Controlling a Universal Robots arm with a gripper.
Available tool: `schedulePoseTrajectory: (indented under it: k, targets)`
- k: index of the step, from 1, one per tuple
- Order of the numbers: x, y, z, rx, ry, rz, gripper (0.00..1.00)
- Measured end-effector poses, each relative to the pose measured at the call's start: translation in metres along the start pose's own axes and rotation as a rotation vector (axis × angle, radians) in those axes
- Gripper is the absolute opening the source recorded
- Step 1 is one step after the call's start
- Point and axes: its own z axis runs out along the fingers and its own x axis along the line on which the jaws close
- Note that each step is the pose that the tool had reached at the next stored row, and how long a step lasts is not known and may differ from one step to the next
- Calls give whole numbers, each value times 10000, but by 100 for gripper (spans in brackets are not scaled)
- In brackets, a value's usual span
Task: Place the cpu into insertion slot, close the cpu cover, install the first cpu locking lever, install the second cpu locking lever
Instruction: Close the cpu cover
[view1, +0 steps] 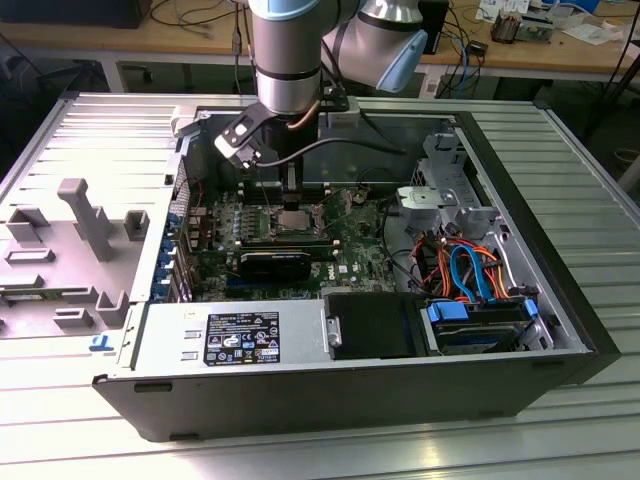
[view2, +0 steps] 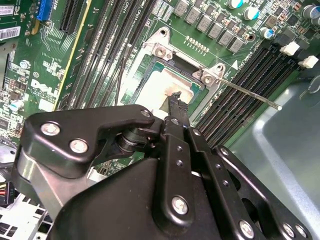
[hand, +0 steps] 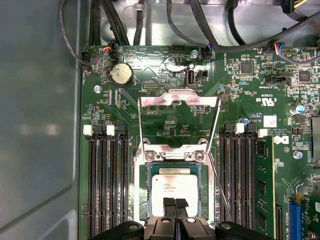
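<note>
**Inspector:** Gripper?
**Assistant:** Gripper (hand: 175, 205) fingers are pressed together, holding nothing. The tips sit over one edge of the cpu (hand: 175, 186); whether they touch it cannot be told.
**Inspector:** The chip?
**Assistant:** It lies flat in the socket (hand: 140, 195). Beyond it the cover (hand: 155, 101) stands raised, with a lever (view2: 250, 93) loose beside.
**Inspector:** Hazards?
**Assistant:** In my judgement, a push from the tips could skew the chip on its contacts — a sideways sweep could snag the cover or bend the lever.
**Inspector:** Print?
**Assistant:** White lettering on the board (hand: 250, 90), and a sticker (view1: 245, 338) at the case front — noted, not transcribed.
</note>
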Motion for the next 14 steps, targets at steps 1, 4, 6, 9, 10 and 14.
schedulePoseTrajectory:
  k: [1,4,6,9,10,14]
  targets:
    - [0,0,-7,-1,2,0,11]
    - [-1,1,-22,-1,2,0,11]
    - [-1,1,-32,-1,3,0,11]
    - [-1,1,-35,-1,22,1,11]
    - [-1,1,-35,-1,22,0,11]
    - [-2,10,-35,-1,23,-1,11]
